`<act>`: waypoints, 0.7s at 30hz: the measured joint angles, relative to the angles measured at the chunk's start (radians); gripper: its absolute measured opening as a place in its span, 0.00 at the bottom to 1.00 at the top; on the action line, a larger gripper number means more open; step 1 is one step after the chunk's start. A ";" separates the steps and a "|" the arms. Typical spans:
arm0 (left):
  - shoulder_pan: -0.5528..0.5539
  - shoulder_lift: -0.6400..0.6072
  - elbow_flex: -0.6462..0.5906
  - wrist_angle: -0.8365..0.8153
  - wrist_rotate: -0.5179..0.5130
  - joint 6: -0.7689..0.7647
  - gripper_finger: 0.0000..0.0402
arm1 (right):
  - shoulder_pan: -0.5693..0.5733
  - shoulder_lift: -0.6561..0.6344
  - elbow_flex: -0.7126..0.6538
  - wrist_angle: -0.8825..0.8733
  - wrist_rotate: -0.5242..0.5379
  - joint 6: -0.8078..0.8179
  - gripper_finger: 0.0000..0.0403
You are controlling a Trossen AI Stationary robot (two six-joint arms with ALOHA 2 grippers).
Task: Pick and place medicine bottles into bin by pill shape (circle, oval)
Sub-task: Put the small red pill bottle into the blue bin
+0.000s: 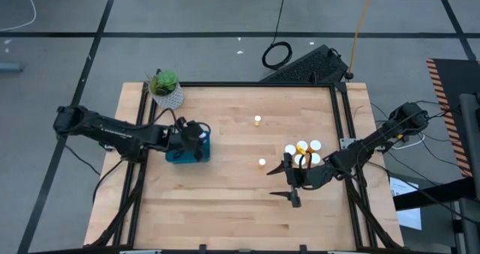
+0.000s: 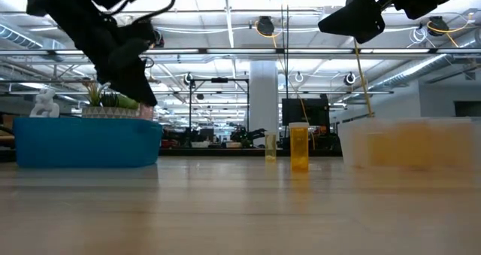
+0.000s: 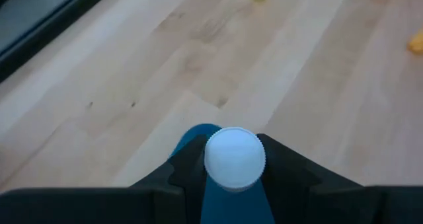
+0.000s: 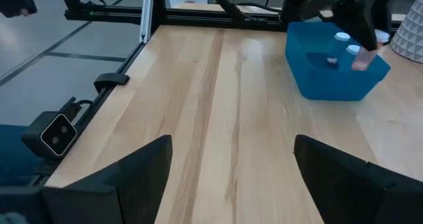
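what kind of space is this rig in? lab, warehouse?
Likely an open industrial lab or workshop. The low view shows exposed ceiling pipes, a pillar and rows of equipment behind the table. The high view shows a grey floor with tape lines and loose cables.

The left hand (image 1: 196, 140) is hovering over the bin (image 1: 185, 155) at the counter's (image 1: 225, 201) left, gripping a pill bottle (image 3: 234, 158). A potted plant (image 1: 166, 88) is sitting behind that bin. Two bottles (image 1: 258, 121) are standing mid-counter, and the right hand (image 1: 289, 180) is hanging just before a second bin (image 1: 303, 152) on the right.
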 joint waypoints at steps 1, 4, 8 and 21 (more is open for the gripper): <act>0.012 0.000 -0.009 0.010 0.009 0.009 0.32 | 0.000 0.000 0.000 0.000 0.000 0.000 0.78; 0.044 0.013 -0.034 0.056 0.049 0.043 0.32 | 0.000 0.000 0.000 -0.006 0.000 0.000 0.78; 0.061 0.013 -0.061 0.068 0.056 0.054 0.32 | 0.000 0.000 0.000 -0.006 0.000 0.000 0.78; 0.064 0.073 -0.068 0.101 0.057 0.087 0.32 | 0.000 0.000 0.000 0.003 0.000 -0.008 0.78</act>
